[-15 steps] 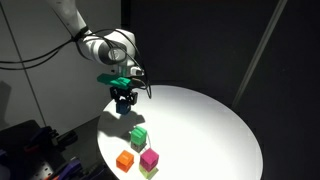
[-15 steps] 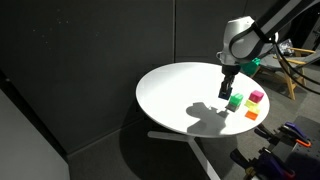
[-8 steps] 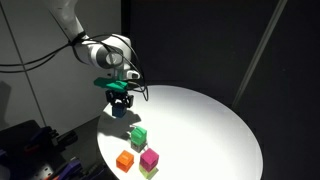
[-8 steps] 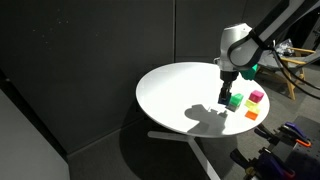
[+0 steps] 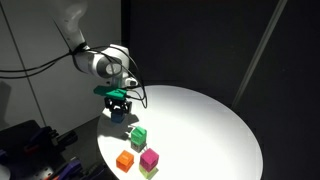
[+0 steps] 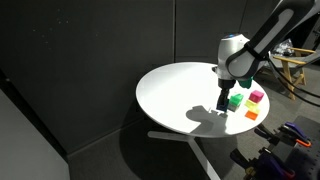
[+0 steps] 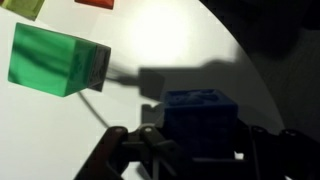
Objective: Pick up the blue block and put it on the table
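Note:
In the wrist view the gripper [image 7: 192, 150] is shut on the blue block [image 7: 198, 112], a dark blue cube held between the two fingers above the white table [image 7: 170, 40]. In both exterior views the gripper [image 5: 120, 108] [image 6: 222, 101] hangs low over the table [image 5: 200, 125] [image 6: 175, 90], to one side of the other cubes. The block is small and dark but can be made out in those views. The green cube [image 5: 138, 136] [image 6: 235, 101] [image 7: 55, 60] sits close to the gripper.
A magenta cube [image 5: 149, 158] [image 6: 256, 97] rests on a yellow-green cube [image 5: 148, 172], with an orange cube [image 5: 125, 160] [image 6: 250, 114] beside it, near the table's rim. The table edge is close to the gripper [image 5: 100, 125]. The surroundings are dark.
The gripper has moved a little lower towards the tabletop, with the blue block still in it. The cubes on the table have not moved.

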### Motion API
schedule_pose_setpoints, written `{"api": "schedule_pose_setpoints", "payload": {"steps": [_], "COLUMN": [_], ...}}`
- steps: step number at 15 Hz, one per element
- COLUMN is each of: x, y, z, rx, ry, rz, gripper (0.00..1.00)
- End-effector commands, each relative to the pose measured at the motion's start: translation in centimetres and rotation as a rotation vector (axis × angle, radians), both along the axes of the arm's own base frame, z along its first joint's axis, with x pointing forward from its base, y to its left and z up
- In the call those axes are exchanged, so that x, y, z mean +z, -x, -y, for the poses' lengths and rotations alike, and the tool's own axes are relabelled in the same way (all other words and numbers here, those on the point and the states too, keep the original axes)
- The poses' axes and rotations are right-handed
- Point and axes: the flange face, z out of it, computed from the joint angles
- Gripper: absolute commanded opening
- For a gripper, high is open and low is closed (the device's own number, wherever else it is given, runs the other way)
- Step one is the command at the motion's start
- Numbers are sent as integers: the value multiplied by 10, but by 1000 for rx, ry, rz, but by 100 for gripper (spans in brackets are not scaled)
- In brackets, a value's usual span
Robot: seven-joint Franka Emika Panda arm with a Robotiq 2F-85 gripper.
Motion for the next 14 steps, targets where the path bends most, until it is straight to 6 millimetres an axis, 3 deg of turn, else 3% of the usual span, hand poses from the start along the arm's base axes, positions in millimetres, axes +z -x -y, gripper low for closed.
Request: {"api": "schedule_pose_setpoints", "payload": {"steps": [1,9,14], "x": [-15,-38,-51], "y": [-7,-25,-33], "z": [-9,-24,-21], "rx": [13,-7,-67], "ry": [12,29,41], "rz": [12,28,19], "gripper": [26,26,26]}}
